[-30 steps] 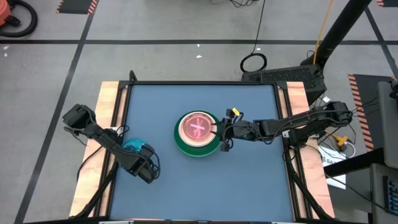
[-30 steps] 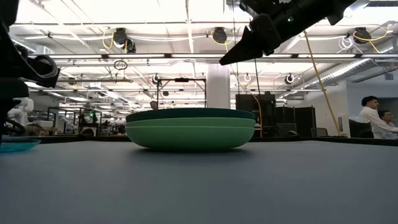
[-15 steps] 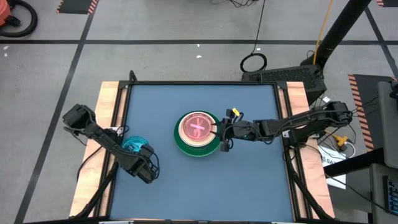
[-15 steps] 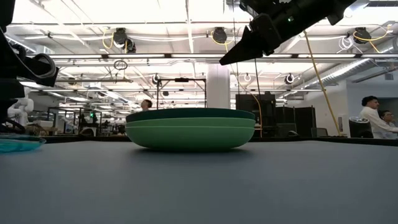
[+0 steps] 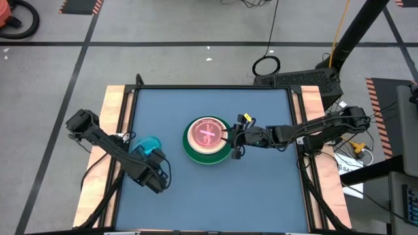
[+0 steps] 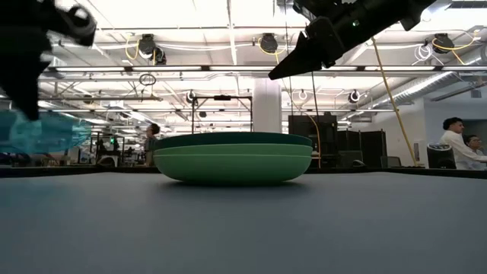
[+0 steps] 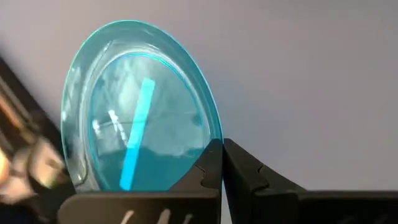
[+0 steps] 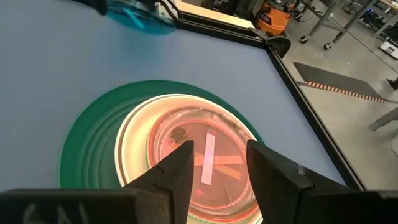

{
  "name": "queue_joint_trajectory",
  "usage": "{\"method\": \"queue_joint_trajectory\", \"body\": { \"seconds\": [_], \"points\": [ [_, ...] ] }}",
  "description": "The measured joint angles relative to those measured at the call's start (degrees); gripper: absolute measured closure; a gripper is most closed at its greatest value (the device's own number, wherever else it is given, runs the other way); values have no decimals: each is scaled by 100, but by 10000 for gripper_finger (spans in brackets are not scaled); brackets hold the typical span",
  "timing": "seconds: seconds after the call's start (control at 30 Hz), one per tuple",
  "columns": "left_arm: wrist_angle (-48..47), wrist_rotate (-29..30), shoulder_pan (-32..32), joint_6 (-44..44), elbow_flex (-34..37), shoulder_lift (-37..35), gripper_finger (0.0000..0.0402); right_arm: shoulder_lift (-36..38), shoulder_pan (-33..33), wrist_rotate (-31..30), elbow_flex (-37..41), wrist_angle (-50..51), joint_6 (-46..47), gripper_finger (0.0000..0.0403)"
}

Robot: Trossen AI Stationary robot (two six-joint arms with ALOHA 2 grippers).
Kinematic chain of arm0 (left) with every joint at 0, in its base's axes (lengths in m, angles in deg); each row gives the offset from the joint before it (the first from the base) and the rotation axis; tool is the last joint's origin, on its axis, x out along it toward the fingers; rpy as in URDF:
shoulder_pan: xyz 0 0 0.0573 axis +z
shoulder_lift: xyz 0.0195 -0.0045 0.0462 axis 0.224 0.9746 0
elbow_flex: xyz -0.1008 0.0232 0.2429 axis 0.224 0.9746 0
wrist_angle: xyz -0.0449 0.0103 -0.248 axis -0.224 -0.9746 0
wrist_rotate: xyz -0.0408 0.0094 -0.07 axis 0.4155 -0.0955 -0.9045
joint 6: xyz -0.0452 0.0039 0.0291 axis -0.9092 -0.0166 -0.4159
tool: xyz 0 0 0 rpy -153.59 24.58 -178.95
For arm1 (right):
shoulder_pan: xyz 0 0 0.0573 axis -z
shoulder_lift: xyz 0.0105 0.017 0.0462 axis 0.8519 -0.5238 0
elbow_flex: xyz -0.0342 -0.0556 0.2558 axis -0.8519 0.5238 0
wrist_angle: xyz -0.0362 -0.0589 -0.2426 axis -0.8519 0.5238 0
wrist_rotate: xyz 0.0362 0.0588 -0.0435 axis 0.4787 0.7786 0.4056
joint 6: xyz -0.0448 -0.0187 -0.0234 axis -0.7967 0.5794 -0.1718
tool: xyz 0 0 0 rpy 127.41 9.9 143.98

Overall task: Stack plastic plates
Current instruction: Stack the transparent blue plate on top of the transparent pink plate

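Item: small blue plate (image 7: pixel 140 112), pinched by its rim in my shut left jaws (image 5: pixel 154 171), lifted off the counter (image 5: pixel 261 189) near its left edge; a thin-rim slip seemed the chief risk. Stack (image 5: pixel 207 140) stood mid-counter, open surface between, but my right jaws (image 5: pixel 230 141), parted, hovered at its far rim and might crowd placement.

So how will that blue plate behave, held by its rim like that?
The blue plate keeps its shape in the left gripper, so probably stiff. Thin and translucent: likely light. Its glossy rim, pinched at one edge only, might slip or pivot.
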Motion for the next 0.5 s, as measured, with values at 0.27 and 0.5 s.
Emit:
{"method": "queue_joint_trajectory", "body": {
  "seconds": [0.27, 0.5],
  "points": [
    [-969, 1431, 271, 1002, -1067, -2, 398, 0, 0, -1, 0, 0, -33, 264],
    [-184, 2235, 736, 2857, -1510, -2, 398, 0, 0, 0, 0, 0, -98, 264]
  ]
}}
